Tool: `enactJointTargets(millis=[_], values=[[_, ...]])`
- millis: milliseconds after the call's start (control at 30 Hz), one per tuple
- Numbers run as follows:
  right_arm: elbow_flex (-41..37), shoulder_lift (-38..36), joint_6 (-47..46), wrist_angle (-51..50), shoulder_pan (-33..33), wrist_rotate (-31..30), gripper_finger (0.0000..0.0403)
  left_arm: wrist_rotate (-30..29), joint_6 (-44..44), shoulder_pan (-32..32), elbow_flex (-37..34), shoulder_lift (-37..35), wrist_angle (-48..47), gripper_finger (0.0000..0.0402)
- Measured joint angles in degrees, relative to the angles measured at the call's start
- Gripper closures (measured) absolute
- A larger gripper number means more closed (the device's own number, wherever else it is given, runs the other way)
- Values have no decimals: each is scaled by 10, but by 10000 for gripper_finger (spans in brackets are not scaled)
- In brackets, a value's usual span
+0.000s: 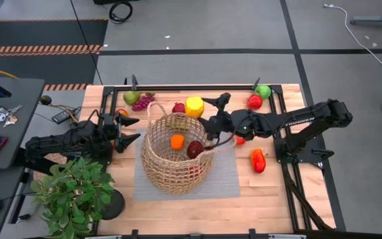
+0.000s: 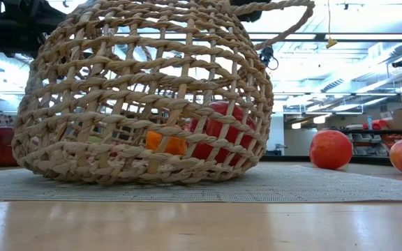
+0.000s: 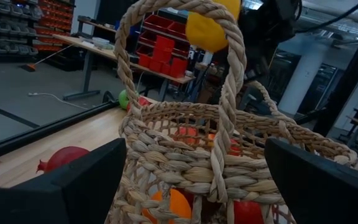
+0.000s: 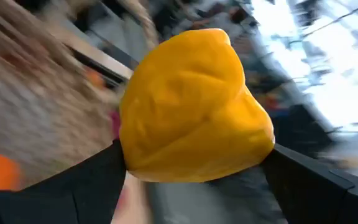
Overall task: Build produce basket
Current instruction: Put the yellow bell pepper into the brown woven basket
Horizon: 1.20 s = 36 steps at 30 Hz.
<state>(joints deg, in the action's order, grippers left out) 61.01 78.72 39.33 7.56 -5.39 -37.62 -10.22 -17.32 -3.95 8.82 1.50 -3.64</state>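
Round tan woven wicker basket (image 1: 176, 157) mid-surface, already holding fruit. Right pincer (image 4: 194, 163) clamped on blocky yellow pepper (image 1: 194, 106) just beyond its rim; early release risks bouncing off. Left pincer (image 1: 127, 130) wide, beside.

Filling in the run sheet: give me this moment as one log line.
right gripper: jaws shut on yellow pepper, at basket far rim | left gripper: jaws open beside basket | inside: orange piece, maroon piece
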Motion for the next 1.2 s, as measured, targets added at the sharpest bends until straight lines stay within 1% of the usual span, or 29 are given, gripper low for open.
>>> enactJointTargets(millis=[200,400,500,633,700,767,833,900,967,1033,1100,1200], values=[[0,0,-174,-60,46,213,43,0,0,0,0,0,0,12],[0,0,-343,-68,100,407,43,0,0,0,0,0,0,12],[0,0,-437,-68,127,475,43,0,0,0,0,0,0,12],[0,0,-551,-67,158,545,43,0,0,0,0,0,0,12],[0,0,-609,-59,171,591,43,0,0,0,0,0,0,12],[0,0,-650,-43,178,637,43,0,0,0,0,0,0,12],[0,0,-663,-25,179,661,43,0,0,0,0,0,0,12],[0,0,-664,-20,174,661,42,0,0,0,0,0,0,12],[0,0,-649,-23,166,648,42,0,0,0,0,0,0,12],[0,8,-615,-24,153,617,42,0,0,0,0,0,0,12],[9,18,-593,-66,145,596,42,0,0,0,0,0,0,12],[61,48,-562,-155,137,569,42,0,0,0,0,0,1,12]])
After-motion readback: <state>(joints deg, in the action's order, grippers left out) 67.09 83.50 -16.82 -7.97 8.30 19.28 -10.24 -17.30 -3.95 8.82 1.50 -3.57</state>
